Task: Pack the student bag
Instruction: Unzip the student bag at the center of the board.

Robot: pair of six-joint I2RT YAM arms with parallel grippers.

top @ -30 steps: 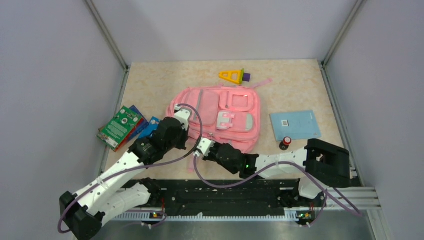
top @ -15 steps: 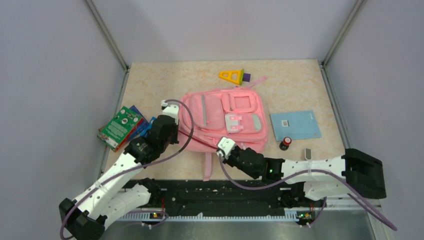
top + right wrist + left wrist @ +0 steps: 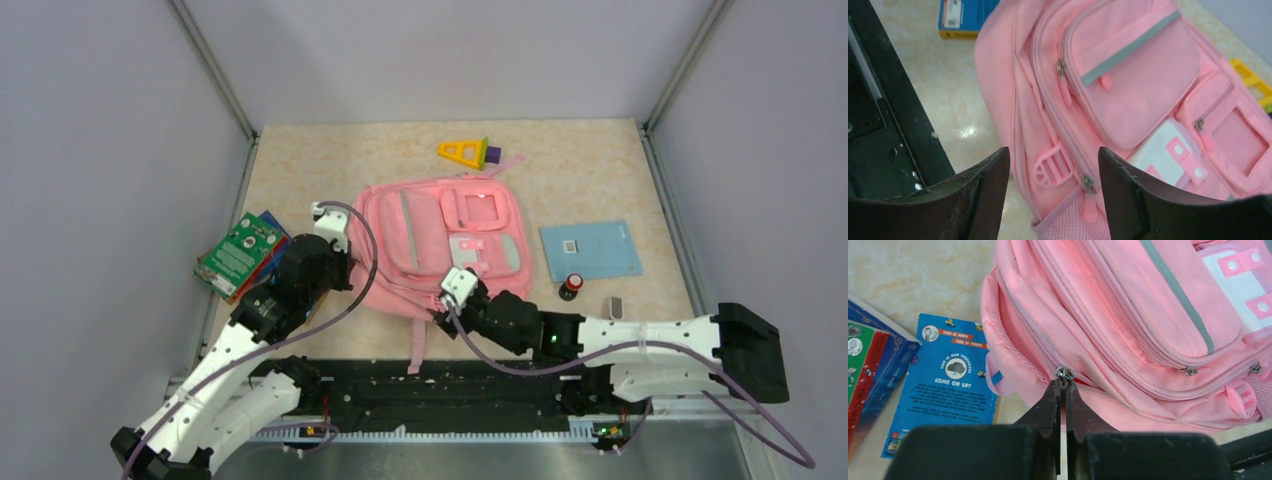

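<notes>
Bearing student bag (image 3: 420, 235): beige tabletop (image 3: 330, 160); grey walls (image 3: 100, 150)

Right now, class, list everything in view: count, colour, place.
student bag: one, pink, centre
triangle toy: one, yellow with purple, beyond bag
sheet: one, light blue, right of bag
small cylinder: one, red and black, near sheet
small block: one, grey, near cylinder
books: at least two, green over blue, left of bag
booklet: one, blue, beside bag
left gripper: one, black, shut on bag's zip pull
right gripper: one, black, open over bag
</notes>
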